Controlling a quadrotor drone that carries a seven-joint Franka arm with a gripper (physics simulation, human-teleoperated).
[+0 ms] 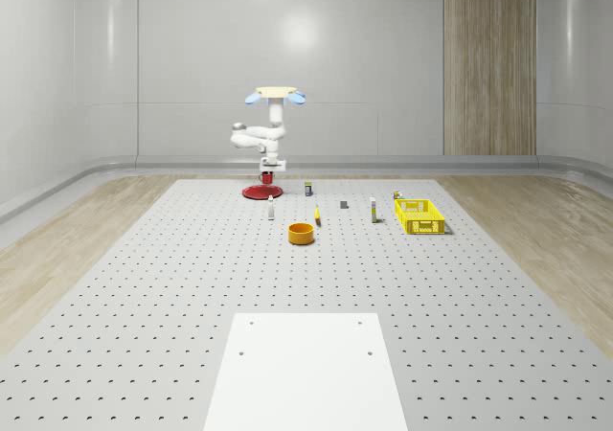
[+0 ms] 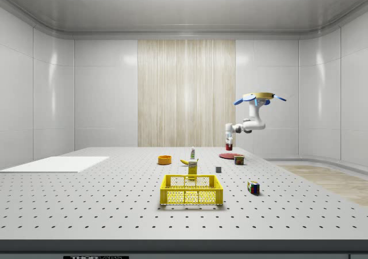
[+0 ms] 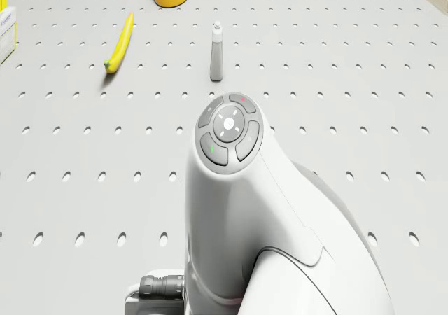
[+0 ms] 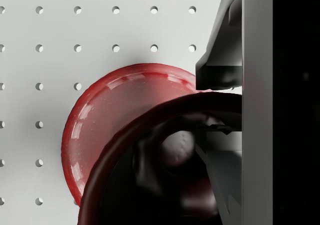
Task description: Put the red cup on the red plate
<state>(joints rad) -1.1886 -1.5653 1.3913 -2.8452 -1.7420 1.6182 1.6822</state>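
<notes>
Whole-scene camera: high, distant, facing the far wall across the perforated table. Side camera: low at table edge, behind the yellow basket. Both share that basket. Drone camera looks steeply down; wrist camera sits close above the red plate

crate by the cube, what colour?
Yellow crate, clearest in the side view.

red plate: glossy, smooth | table: matt, perforated | arm: glossy

A THORLABS label is legible in the side view.
</notes>
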